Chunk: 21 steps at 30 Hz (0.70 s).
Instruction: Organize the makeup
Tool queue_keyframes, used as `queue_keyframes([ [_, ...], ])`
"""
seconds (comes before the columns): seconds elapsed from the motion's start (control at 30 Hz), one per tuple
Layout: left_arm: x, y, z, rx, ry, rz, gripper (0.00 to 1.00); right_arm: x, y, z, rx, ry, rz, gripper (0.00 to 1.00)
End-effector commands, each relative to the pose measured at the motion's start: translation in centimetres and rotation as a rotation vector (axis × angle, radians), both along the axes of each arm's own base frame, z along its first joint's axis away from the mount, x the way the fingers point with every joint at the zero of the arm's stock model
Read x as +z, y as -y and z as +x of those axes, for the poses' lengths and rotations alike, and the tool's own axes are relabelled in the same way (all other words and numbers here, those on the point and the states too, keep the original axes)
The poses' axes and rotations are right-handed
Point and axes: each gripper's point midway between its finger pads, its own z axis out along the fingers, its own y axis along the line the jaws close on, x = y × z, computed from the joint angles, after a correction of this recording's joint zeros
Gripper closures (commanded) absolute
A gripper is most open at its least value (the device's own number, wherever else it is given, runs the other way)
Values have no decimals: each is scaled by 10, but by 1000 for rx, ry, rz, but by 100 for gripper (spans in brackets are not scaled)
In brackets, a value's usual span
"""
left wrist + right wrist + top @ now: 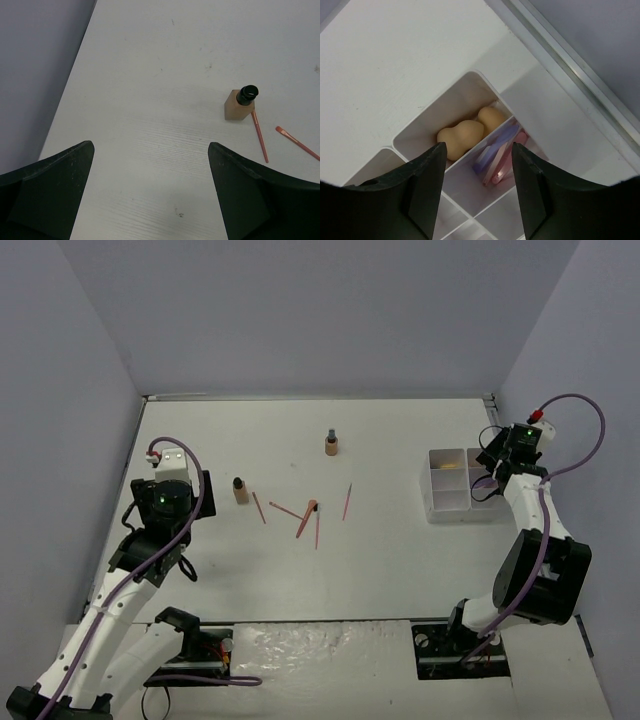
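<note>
Table [150, 75] matt white with a faint wood-like grain; tray [451, 100] smooth white plastic, slightly shiny; sponges [461, 139] matt and foam-like; bottle [235, 109] matt tan, its black cap [248, 93] glossy; left fingers [45, 195] matt black plastic; rail [570, 70] brushed metal.

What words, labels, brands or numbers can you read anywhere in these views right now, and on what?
No readable text in any view.
Near tan bottle: the faces shown are plain, with no label visible.
Far tan bottle: too small to tell whether it carries print.
Sponges and sticks in the tray: no markings visible.
Tray: plain white, no print.
</note>
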Motion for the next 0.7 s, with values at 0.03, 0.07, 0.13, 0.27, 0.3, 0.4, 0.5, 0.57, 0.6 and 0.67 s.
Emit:
queue_keyframes([
  [0.03,21,2,13,7,68,-17,3,67,-20,13,95,109,-62,42],
  [0.07,21,2,13,6,67,-17,3,72,-30,12,125,104,-68,41],
  [0.13,20,2,14,7,62,-17,3,86,-59,14,209,109,-87,39],
  [0.27,19,3,15,6,60,-18,3,91,-148,15,424,89,-78,38],
  [0.3,18,3,16,5,58,-18,3,88,-181,10,490,76,-82,37],
  [0.4,17,3,16,8,55,-19,3,70,-245,0,604,32,-76,37],
  [0.5,16,0,14,28,57,-17,3,37,-292,-11,672,-45,-50,37],
  [0.57,14,-3,13,44,57,-11,3,14,-315,-18,700,-99,-57,37],
  [0.6,15,-4,13,50,59,-10,3,2,-325,-21,703,-125,-60,37],
  [0.67,14,-5,12,58,59,-8,3,-16,-340,-24,704,-165,-63,37],
])
